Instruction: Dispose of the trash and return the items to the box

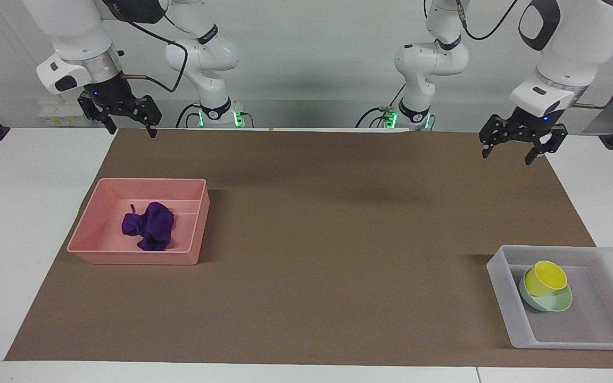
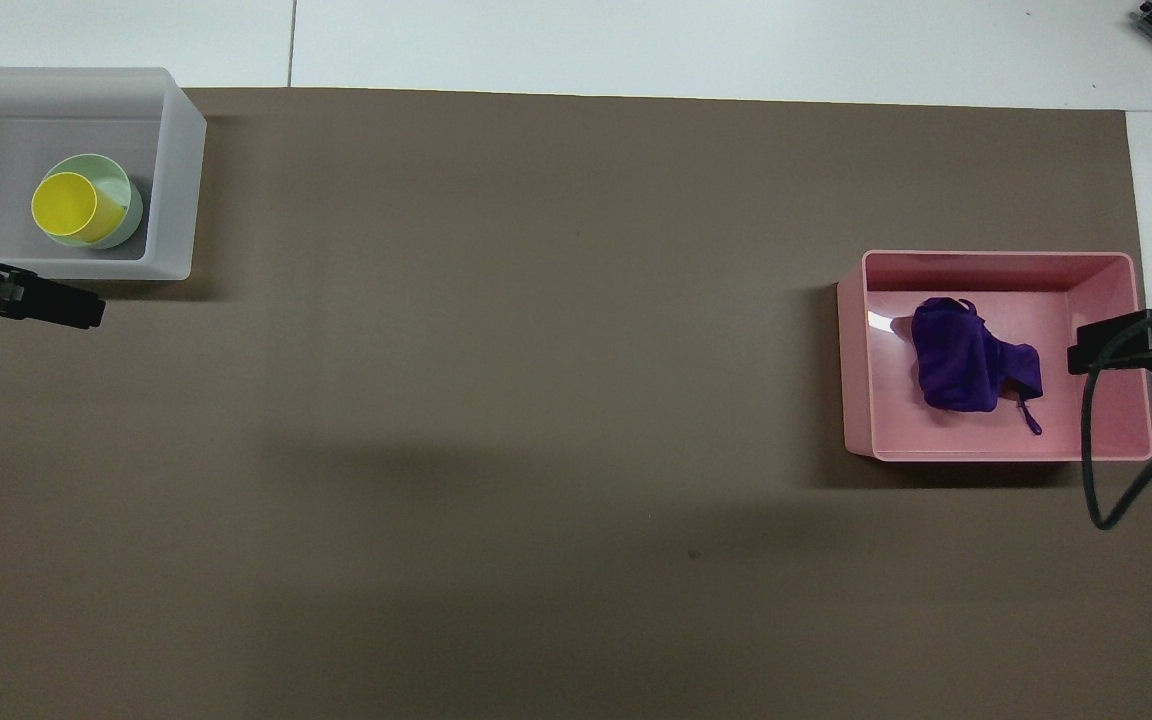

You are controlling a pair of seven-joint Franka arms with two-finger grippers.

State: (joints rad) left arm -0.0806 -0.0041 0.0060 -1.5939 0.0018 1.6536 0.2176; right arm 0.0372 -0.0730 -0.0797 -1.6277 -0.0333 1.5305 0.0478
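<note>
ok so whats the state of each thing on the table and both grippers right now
purple wad: crumpled, lying in the pink bin
yellow cup: tilted, nested in the mint bowl
mint bowl: in the translucent tray, tipped
translucent tray: flat on the brown mat, at the left arm's end
left gripper: fingers open, empty, raised over the mat
right gripper: fingers open, empty, raised, waiting
</note>
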